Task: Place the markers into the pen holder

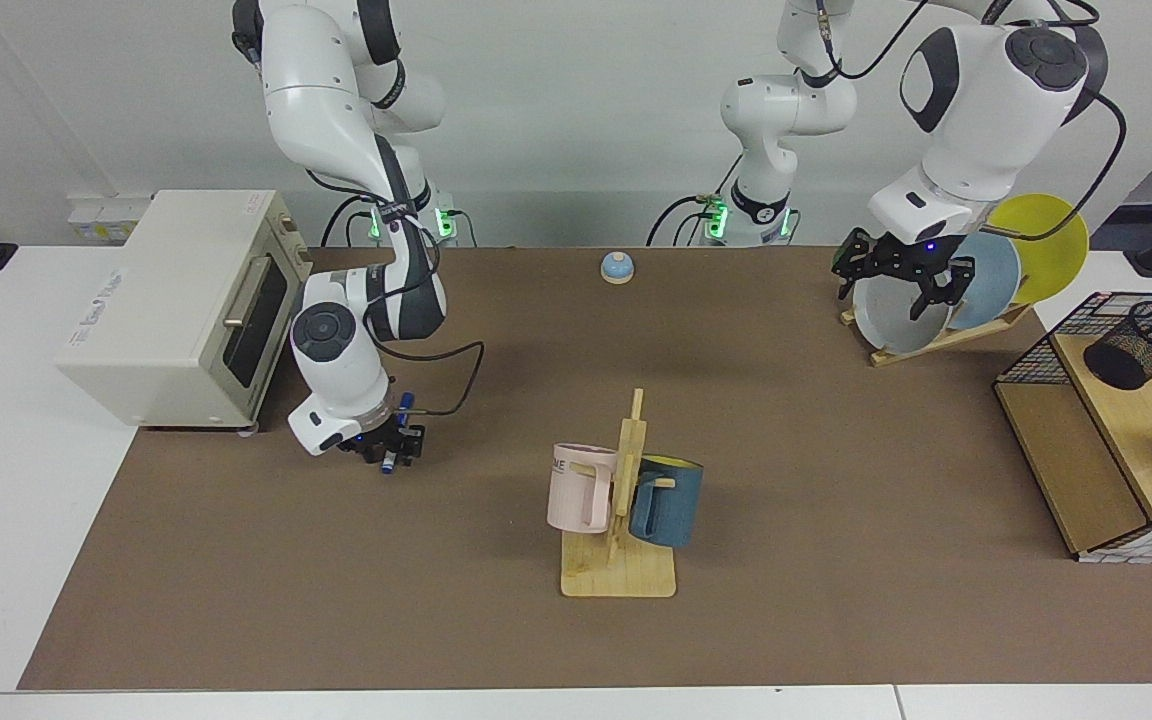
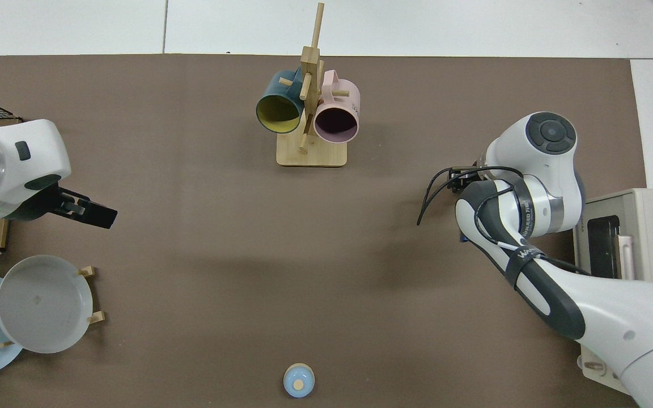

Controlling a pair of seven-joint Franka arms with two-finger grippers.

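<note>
Markers here are amounting to a single one, and that marker (image 1: 392, 462) is lying flat on the counter (image 1: 496, 640) directly beneath the right pincer (image 1: 383, 447), which is sitting low over it near the toaster oven (image 1: 176, 300). Only its blue tips are peeking out: one at the pincer's near side in the facing view, another (image 2: 462, 238) just showing under the forearm in the top view. Its long axis is lying along the counter, running from the near edge toward the arm bases, so the fingers are straddling the barrel crosswise (the right way to take it). Whether those fingers are clamped on the barrel or merely framing it, I cannot tell.

The pen holder (image 1: 1141, 343) is standing well away across the counter, on a wooden shelf inside a wire basket (image 1: 1036, 350). The left pincer (image 1: 896, 272) is waiting much nearer to it, fingers spread and grasping nothing, in front of the plates (image 1: 936, 290). The mug rack (image 1: 621, 500) is standing between the marker and the holder.
</note>
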